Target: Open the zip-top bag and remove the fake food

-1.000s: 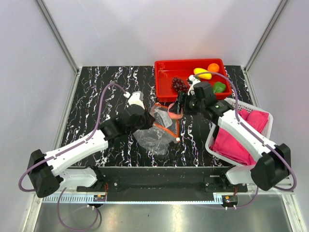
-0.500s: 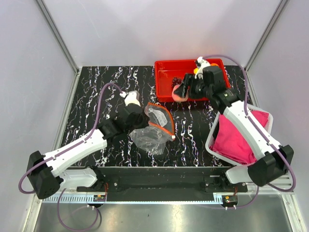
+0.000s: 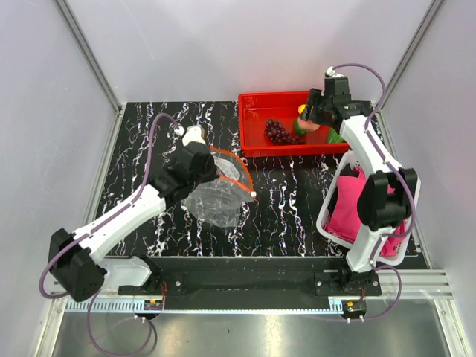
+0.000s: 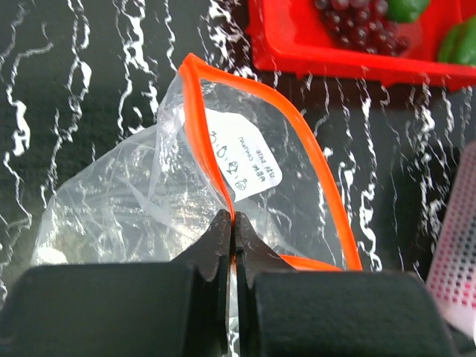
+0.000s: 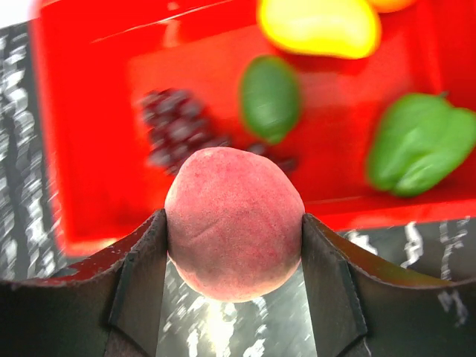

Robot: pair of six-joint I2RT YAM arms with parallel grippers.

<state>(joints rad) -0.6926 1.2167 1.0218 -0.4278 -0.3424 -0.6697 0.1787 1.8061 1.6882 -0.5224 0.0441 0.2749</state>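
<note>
Top external view: your left tool (image 3: 207,165) grips the bag (image 3: 216,195) at its zip strip (image 3: 236,169), and the bag lies on the worktop (image 3: 290,201) left of centre, close to the tray (image 3: 256,149). Your right tool (image 3: 307,123) reaches over the tray beside the grapes (image 3: 277,132); from up here you cannot tell what it carries. The basket (image 3: 325,216) sits at the right, no part of this job.

Left wrist view: the fingers are pressed together on the zip strip, pinching 1 lip of the bag. The strip curves round in a wide loop, so the mouth stands open. Through the clear film you see only a white label (image 4: 253,172) and crinkles; no food shows inside, though the folded lower part is hard to read.

Right wrist view: the tool is clamped on a peach (image 5: 234,223), 1 finger on each side, hanging over the tray's near wall. Below lie the grapes, a green oval piece (image 5: 269,97), a yellow fruit (image 5: 320,26), an orange one and a pepper (image 5: 420,145), all in the tray.

By my reading the task is nearly finished: the bag is open and looks emptied, 5 pieces are out, and the peach is out of the bag but not yet set down. What is left for you is to release it into the tray and check the bag's folds.
</note>
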